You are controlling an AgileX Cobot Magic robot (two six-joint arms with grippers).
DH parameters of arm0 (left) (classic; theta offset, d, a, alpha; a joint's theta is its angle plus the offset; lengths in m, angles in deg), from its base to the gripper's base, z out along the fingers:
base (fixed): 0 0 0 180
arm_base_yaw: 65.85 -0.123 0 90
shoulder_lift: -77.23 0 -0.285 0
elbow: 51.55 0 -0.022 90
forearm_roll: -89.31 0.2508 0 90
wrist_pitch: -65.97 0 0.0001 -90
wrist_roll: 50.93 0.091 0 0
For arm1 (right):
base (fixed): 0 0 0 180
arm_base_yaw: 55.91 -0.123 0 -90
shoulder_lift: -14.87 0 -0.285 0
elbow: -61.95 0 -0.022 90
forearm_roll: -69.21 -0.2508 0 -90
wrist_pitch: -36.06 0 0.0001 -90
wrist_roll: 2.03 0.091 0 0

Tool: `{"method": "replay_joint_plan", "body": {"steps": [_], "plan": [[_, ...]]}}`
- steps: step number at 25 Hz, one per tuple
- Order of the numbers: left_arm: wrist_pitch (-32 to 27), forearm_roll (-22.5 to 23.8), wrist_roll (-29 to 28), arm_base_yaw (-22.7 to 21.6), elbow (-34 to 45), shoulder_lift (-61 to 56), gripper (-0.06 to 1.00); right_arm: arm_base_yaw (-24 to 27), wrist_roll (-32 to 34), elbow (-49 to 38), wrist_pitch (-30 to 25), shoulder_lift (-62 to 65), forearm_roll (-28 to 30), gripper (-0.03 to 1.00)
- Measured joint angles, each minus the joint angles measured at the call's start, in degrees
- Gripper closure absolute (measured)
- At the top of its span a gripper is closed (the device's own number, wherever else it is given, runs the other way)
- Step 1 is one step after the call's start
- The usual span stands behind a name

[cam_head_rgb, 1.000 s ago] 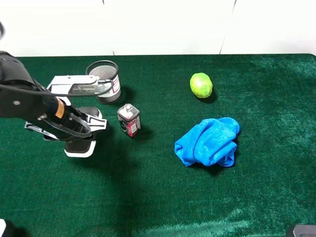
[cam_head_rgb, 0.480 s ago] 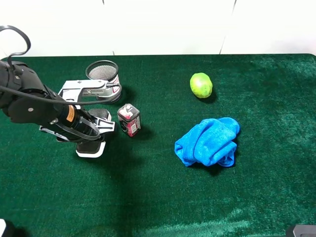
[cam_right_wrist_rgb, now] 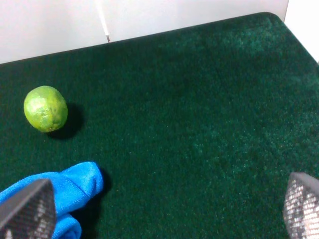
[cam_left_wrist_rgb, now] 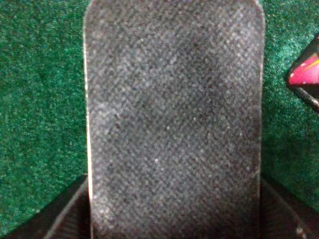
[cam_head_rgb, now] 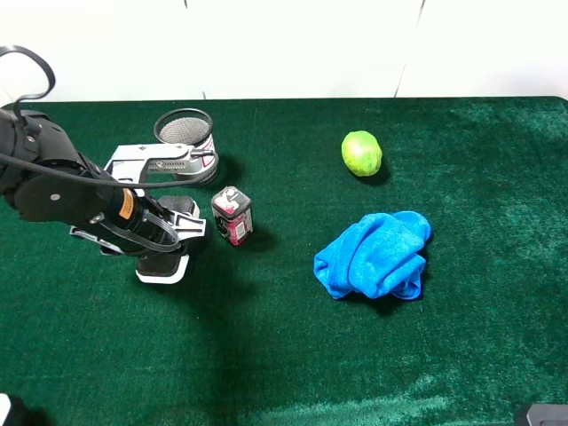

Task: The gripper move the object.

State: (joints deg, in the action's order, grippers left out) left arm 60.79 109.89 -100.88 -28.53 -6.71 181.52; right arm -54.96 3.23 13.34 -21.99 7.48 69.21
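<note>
The object, a flat board eraser with a black felt top and white base, lies on the green table left of centre. Its felt top fills the left wrist view. My left gripper is down over it, with a finger at each long side, shut on it. My right gripper is open and empty, its fingertips far apart, over the table's right part. Only a corner of it shows in the high view.
A small red-and-grey can stands just right of the eraser and shows in the left wrist view. A black mesh cup stands behind the arm. A green lime and a crumpled blue cloth lie to the right.
Since one second ago the left gripper and the eraser have shifted together to the right, toward the can. Nothing has moved in the last half second.
</note>
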Motion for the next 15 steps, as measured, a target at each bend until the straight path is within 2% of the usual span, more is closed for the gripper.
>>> {"method": "replay_joint_plan", "body": {"steps": [2, 4, 6, 8, 15], "plan": [[0.0, 0.0, 0.06, 0.0, 0.0, 0.0, 0.3, 0.0, 0.0, 0.0, 0.0, 0.0, 0.0, 0.27], [0.0, 0.0, 0.06, 0.0, 0.0, 0.0, 0.21, 0.0, 0.0, 0.0, 0.0, 0.0, 0.0, 0.27], [0.0, 0.0, 0.06, 0.0, 0.0, 0.0, 0.07, 0.0, 0.0, 0.0, 0.0, 0.0, 0.0, 0.27], [0.0, 0.0, 0.06, 0.0, 0.0, 0.0, 0.0, 0.0, 0.0, 0.0, 0.0, 0.0, 0.0, 0.27], [0.21, 0.0, 0.06, 0.0, 0.0, 0.0, -0.05, 0.0, 0.0, 0.0, 0.0, 0.0, 0.0, 0.27]]}}
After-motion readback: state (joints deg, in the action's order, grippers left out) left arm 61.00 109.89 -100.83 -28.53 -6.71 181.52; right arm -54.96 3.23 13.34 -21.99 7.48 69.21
